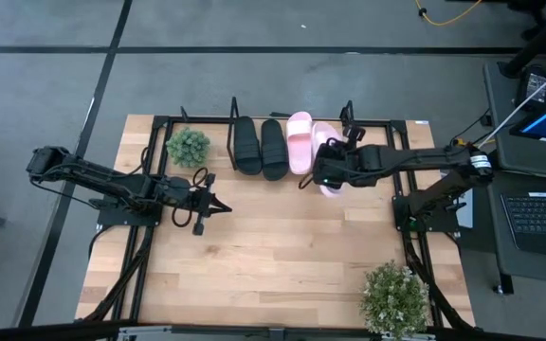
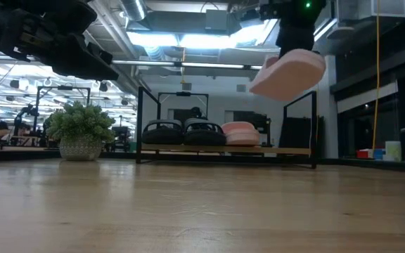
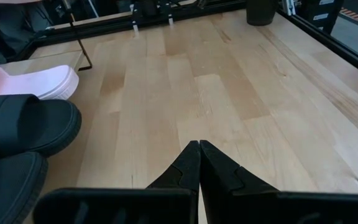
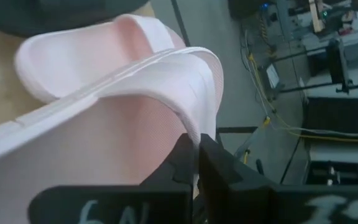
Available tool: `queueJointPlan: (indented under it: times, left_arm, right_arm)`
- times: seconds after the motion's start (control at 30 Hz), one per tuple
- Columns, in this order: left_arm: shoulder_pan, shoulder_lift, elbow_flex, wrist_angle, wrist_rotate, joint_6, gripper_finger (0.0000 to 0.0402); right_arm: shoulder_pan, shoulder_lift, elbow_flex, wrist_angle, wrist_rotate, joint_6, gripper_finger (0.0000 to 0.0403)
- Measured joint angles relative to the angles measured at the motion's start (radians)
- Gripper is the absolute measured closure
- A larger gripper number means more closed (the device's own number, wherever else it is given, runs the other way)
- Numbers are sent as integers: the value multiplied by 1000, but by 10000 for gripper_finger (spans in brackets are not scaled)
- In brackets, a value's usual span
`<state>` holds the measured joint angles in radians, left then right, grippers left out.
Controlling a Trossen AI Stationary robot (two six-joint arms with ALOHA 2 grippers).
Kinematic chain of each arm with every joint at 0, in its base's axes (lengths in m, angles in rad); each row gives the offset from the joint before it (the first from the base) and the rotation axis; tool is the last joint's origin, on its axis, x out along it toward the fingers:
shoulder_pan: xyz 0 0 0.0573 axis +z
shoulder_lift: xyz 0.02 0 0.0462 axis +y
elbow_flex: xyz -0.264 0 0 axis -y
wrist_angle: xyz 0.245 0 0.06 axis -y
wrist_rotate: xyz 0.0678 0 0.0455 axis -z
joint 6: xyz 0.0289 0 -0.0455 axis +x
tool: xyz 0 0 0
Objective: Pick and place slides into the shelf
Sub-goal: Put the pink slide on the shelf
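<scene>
Above the shelf's [image 1: 387, 123] right end, the right gripper [image 1: 326, 173] carries the last pink slide [image 2: 287, 73], its fingers pinched shut on the edge of the strap, as the right wrist view shows [image 4: 194, 134]. From the low view the slide hangs tilted in the air, clear of the rack and well above the board. Already in the shelf stand two black slides [image 1: 260, 147] and, just beside them, the other pink slide [image 1: 299, 140], which leaves one bay free at the right.

My main worry is the grip. Only a thin lip of strap sits between the fingers, so I judge the slide could swing or slip out if the arm moves sharply, and then it would drop on the table or on the rack's front bar. Because it hangs tilted, its sole may meet the wire divider or the shelved pink slide first; that could knock the neighbour askew or leave this one propped across a rod, not seated. Coming down too close to the neighbour would wedge the two pink slides together. Releasing while high would likely let it bounce off the board. I cannot tell from these views how well the slide lines up with the free bay.

Over the table's left side, near the small plant [image 1: 188, 146], the left gripper [image 1: 212, 204] waits with fingers closed on nothing.
</scene>
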<state>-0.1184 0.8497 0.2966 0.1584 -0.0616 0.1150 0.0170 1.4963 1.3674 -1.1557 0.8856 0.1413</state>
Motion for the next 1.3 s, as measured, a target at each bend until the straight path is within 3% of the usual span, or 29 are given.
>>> queueJointPlan:
  times: [0.63,0.93,1.3]
  left_arm:
    - [0,0,0,4,0,-2,401]
    - [0,0,0,1,0,0,401]
    - [0,0,0,-1,0,0,401]
  right_arm:
    - [-152,200,-1,11,65,-65,393]
    - [-214,228,-1,19,68,-75,393]
    - [-261,228,-1,193,63,-326,393]
